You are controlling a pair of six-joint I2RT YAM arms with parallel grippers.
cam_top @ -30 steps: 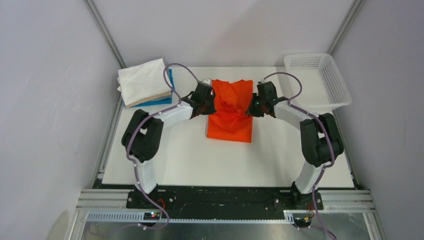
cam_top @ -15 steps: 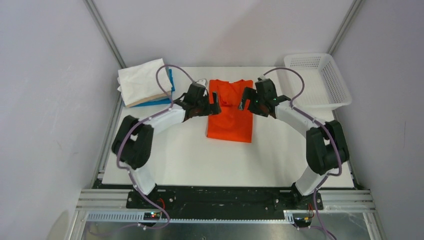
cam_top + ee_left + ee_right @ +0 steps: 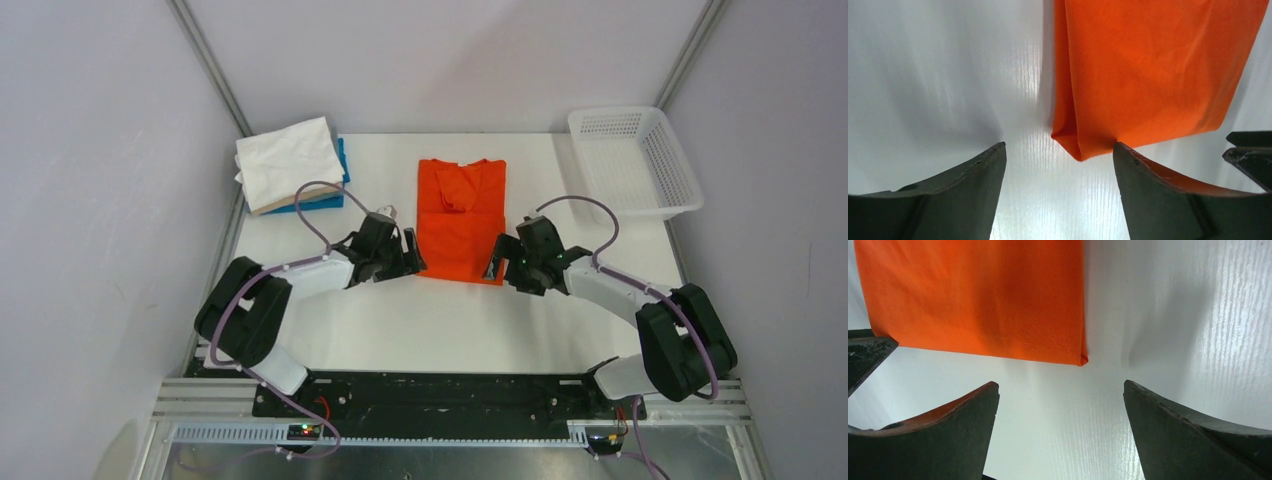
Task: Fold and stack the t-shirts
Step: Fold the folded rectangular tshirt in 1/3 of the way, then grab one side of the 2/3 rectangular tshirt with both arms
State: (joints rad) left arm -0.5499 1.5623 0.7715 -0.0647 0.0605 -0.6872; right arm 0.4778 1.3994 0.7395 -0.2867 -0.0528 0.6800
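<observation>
Matt cloth on a faintly glossy tabletop.
The orange t-shirt (image 3: 1148, 65) is fine-knit matt cloth with a pin-dot weave; the white table (image 3: 1173, 315) is smooth, softly sheened, finely grained; the basket (image 3: 676, 165) is white plastic mesh; the folded pile (image 3: 290, 165) is soft cloth.

Orange t-shirt (image 3: 1148, 65) cut off at top edge, both wrist views; blue shirt (image 3: 343, 163) mostly under white shirt (image 3: 290, 160).

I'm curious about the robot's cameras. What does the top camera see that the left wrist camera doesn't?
Only the top view shows the pile of folded shirts and the white basket. Only the left wrist view shows the doubled-over layers at the corner close up. Both show the orange t-shirt on the white table.
</observation>
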